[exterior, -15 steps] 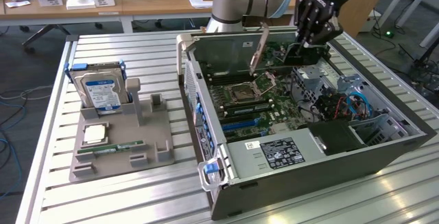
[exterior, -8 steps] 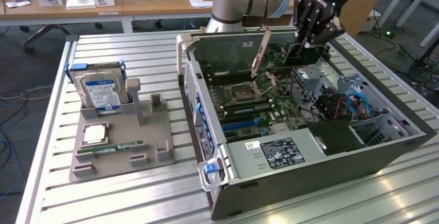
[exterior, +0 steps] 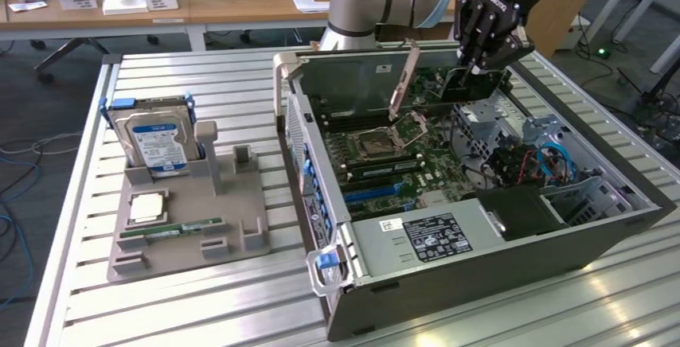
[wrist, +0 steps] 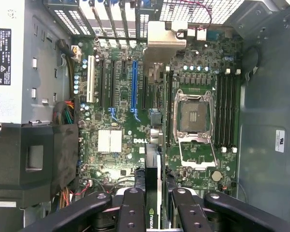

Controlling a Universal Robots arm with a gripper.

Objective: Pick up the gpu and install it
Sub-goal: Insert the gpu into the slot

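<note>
My gripper [exterior: 480,59] hangs over the far side of the open computer case [exterior: 478,259], shut on the gpu [exterior: 469,86]. The gpu is a thin dark card held upright on its edge above the motherboard [exterior: 415,164]. In the wrist view the gpu [wrist: 152,169] appears edge-on between my black fingers [wrist: 131,209], with a logo on its near end. It hovers over the motherboard [wrist: 121,159], apart from it. The long blue slot [wrist: 134,87] lies farther along the board, a little to one side of the card's line.
An open CPU socket [wrist: 193,116] and memory slots [wrist: 227,108] sit beside the card's path. The power supply [exterior: 431,237] and cable bundles [exterior: 531,164] crowd the case. A grey holder [exterior: 181,220] at the exterior view's left carries a hard drive [exterior: 158,136] and a memory stick [exterior: 170,228].
</note>
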